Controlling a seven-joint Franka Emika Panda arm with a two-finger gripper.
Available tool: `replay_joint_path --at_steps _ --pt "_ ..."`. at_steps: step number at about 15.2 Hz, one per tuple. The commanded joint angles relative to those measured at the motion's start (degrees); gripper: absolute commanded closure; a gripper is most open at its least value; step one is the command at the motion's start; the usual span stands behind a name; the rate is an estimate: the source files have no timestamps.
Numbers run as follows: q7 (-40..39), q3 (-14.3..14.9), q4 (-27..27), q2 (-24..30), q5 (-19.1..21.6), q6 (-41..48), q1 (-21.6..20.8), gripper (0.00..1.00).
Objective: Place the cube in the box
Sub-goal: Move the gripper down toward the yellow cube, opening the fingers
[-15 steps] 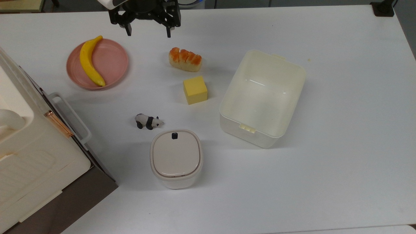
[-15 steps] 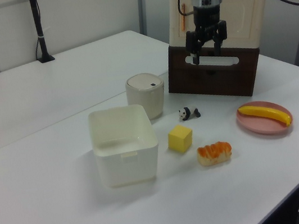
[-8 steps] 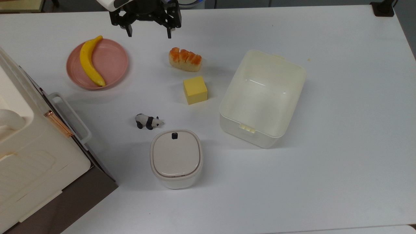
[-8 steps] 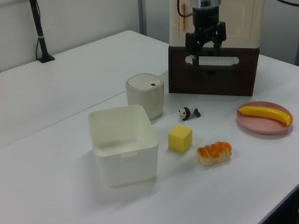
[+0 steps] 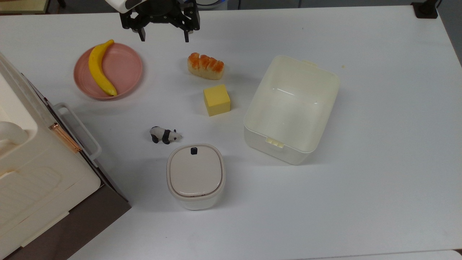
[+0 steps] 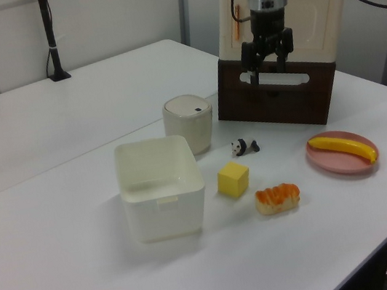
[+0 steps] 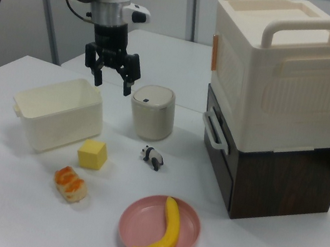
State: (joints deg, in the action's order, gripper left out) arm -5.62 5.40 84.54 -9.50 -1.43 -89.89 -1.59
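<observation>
The butter-yellow cube (image 5: 216, 100) (image 6: 234, 180) (image 7: 93, 154) rests on the white table, just to the top view's left of the box. That box (image 5: 326, 77) (image 6: 125, 152) (image 7: 26, 98) is a large cream-white tub, open and with nothing inside. My gripper (image 5: 164, 37) (image 6: 265, 72) (image 7: 112, 83) hangs open high above the table at the top view's upper edge, between the pink plate and the bread piece, well away from the cube, holding nothing.
A bread piece (image 5: 205, 66) lies just beyond the cube. A pink plate (image 5: 126, 68) holds a banana (image 5: 99, 68). A toy panda (image 5: 165, 135) and a lidded round container (image 5: 195, 176) sit nearer. A big white appliance on a brown base (image 5: 39, 177) fills the top view's left.
The gripper has not moved. The objects on the table have not moved.
</observation>
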Motion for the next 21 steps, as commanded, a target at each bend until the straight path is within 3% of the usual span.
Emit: replay_joint_path --at_steps 1,5,13,16,21 --pt "-6.4 1.45 3.78 0.89 4.4 0.59 -0.52 0.0" --pt "-14.58 4.61 8.25 0.98 6.97 -0.72 -3.23 0.0" --pt "-14.07 6.9 19.42 -0.25 6.09 -14.78 -12.46 0.0" --pt "-13.71 7.52 21.89 -2.79 2.85 -19.43 -14.76 0.0" --pt "-12.92 7.52 21.9 -8.24 -1.46 -25.33 -14.67 0.0"
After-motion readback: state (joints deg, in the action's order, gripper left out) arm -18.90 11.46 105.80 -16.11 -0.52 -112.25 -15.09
